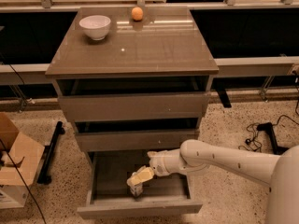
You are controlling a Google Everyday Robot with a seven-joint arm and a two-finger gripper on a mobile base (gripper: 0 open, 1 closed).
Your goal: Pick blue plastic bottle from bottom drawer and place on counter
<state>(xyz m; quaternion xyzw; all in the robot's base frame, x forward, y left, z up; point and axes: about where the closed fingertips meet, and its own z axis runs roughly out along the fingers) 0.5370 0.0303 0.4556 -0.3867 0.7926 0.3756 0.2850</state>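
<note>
The bottom drawer stands pulled open under the two drawers above it. The blue plastic bottle stands upright near the drawer's front middle; only its lower body shows. My gripper reaches in from the right on a white arm and sits right over the bottle's top, its pale yellow fingers covering the cap. The counter is the glossy top slab above.
A white bowl and a small orange ball sit at the back of the counter. A cardboard box stands on the floor at the left. Cables lie on the floor at the right.
</note>
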